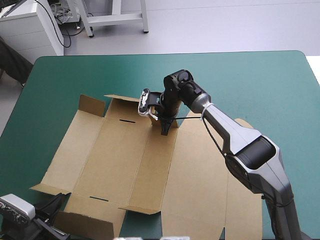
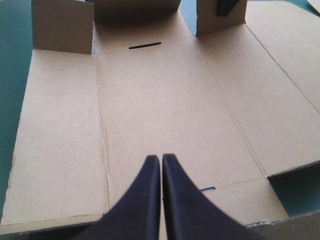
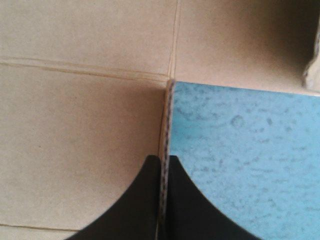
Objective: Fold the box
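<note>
Left tool [image 2: 161,158], right tool [image 3: 164,159], fingers together

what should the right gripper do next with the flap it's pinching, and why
Probably tip the flap inward along its crease. The right gripper is shut on that flap's edge at the box's far side, where it stands upright, while the wide panels lie flat. The left gripper is shut near the near edge.

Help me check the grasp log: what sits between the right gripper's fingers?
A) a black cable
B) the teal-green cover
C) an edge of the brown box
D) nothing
C: in the right wrist view, the right gripper is all but shut on a thin edge of the box standing between its fingers.
</note>
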Motion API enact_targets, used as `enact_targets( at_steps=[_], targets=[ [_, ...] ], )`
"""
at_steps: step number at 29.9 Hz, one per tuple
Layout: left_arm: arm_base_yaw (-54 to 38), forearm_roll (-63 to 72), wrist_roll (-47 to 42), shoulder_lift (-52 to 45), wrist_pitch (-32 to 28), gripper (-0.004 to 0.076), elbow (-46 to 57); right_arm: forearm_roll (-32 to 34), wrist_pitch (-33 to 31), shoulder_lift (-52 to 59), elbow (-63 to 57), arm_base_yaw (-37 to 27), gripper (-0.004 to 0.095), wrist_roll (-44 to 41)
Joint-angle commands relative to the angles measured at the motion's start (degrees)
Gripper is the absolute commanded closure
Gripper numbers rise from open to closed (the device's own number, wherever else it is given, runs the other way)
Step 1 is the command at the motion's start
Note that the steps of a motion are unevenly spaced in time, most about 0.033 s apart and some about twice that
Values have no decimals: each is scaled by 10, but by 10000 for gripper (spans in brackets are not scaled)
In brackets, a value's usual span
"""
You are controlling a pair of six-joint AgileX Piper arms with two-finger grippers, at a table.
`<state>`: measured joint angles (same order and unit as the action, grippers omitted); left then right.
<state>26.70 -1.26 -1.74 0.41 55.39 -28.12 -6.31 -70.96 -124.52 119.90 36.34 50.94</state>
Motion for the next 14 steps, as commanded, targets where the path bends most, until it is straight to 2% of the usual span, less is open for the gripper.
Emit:
enact_targets(
  at_steps=[1, 9, 11, 14],
  targets=[
    [3, 2, -3, 9, -41, 731, -12, 27, -9, 22, 19, -4, 929, 10],
    [3, 2, -2, 9, -41, 731, -12, 63, 17, -2, 19, -6, 911, -7],
    [3, 2, -2, 9, -41, 731, -12, 59, 13, -2, 19, -8, 856, -7],
    [3, 2, -2, 9, -41, 731, -12, 59, -5, -2, 19, -8, 694, -6]
  ],
)
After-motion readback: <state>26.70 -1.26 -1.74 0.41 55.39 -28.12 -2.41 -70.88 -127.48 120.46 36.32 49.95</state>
